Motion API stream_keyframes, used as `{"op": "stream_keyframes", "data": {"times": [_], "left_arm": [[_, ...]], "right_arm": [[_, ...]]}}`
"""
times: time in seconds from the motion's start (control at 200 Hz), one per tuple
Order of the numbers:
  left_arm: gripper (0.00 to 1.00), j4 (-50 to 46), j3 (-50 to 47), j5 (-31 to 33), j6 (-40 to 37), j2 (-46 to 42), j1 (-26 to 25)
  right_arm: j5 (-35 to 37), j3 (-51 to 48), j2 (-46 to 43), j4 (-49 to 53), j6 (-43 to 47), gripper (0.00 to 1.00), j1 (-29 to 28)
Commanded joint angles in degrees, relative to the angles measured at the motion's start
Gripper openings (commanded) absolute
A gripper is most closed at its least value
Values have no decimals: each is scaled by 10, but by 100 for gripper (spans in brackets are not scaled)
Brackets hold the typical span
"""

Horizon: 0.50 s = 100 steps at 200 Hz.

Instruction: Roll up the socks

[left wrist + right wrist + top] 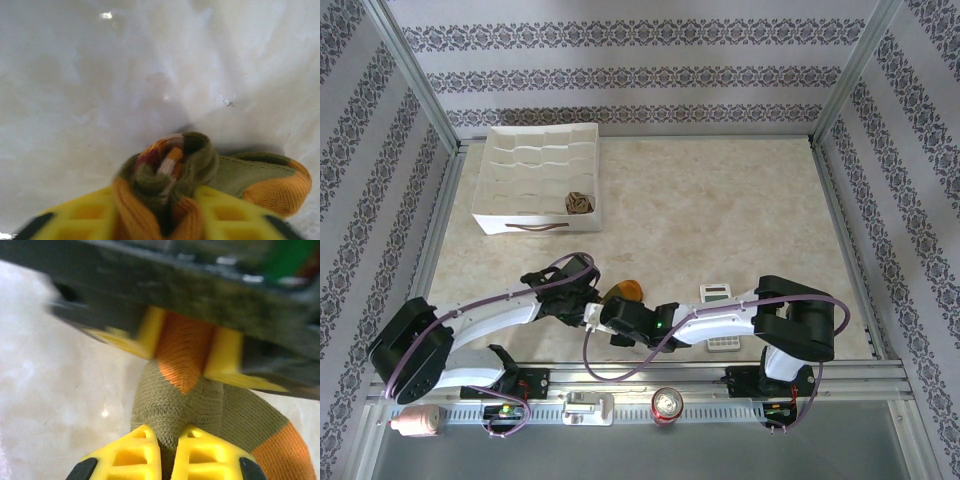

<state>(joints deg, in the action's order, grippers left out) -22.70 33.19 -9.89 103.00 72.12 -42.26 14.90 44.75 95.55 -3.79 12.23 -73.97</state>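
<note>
The olive sock (626, 291) with an orange toe lies near the table's front middle, partly rolled. Its rolled end shows the striped cuff (167, 157) in the left wrist view, with the orange toe (282, 192) trailing to the right. My left gripper (157, 194) has orange fabric filling the gap between its yellow fingers. My right gripper (169, 432) faces it and is pinched shut on the olive fabric (170, 400), with the left gripper (185, 347) just beyond. The two grippers meet at the sock, left (592, 300) and right (604, 316). The brown argyle sock (579, 203) sits rolled in a compartment.
A white divided organizer box (500, 222) stands at the back left. A small white device (718, 293) lies right of the sock. On the front rail are a drink can (668, 403) and a pink-and-white bottle (415, 421). Patterned walls enclose the table.
</note>
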Motion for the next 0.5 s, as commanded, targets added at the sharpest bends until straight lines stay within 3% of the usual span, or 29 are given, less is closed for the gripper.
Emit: {"op": "stream_keyframes", "data": {"times": [0.0,0.06,0.25,0.495], "left_arm": [[54,4,-14,-7,-22,-30,8],[62,5,-12,-7,-36,-37,17],[73,6,5,-19,-83,-30,27],[76,38,20,-21,-106,-17,26]], "right_arm": [[-26,-69,-7,38,-52,0,12],[-60,-98,-22,9,-64,0,19],[-147,-145,-48,-29,-125,0,68],[-220,-194,-68,-72,-219,0,122]]}}
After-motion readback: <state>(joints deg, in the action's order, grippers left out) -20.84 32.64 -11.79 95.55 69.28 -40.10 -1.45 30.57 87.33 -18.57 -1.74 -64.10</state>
